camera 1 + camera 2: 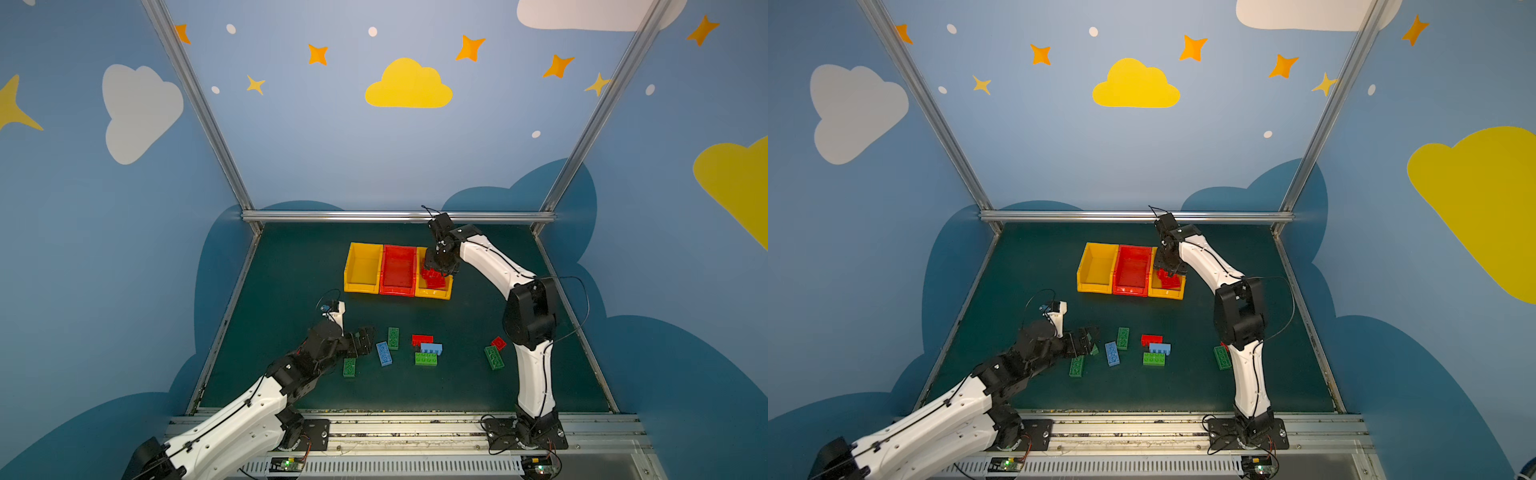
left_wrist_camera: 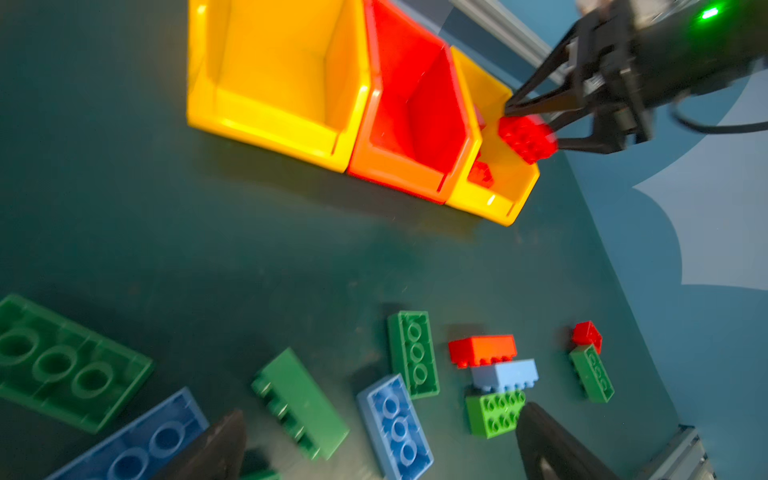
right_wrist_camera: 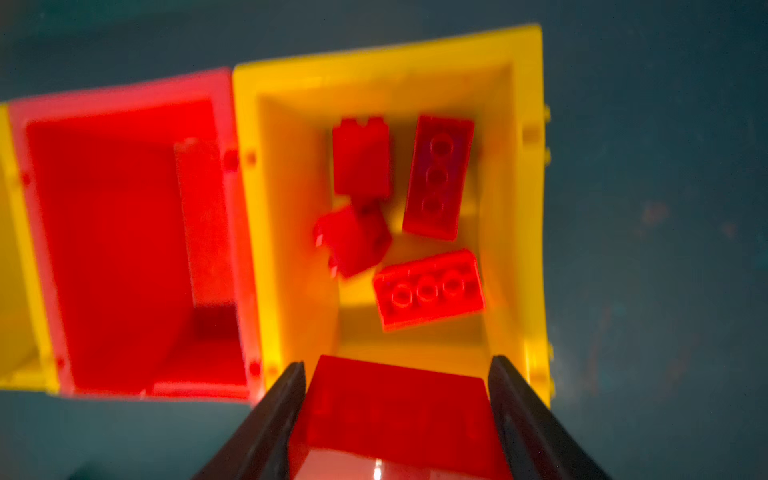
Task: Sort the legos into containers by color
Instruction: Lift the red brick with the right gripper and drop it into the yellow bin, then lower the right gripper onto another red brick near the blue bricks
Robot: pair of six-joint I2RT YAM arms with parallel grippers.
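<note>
Nearby, 4 red bricks in yellow bin, right gripper clasping red lego

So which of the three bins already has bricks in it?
The yellow bin at the right end of the row: red bricks lie in it. The red bin and the other yellow bin show none.

High paired overviews of table; close wrist views sharing the bins.
</note>
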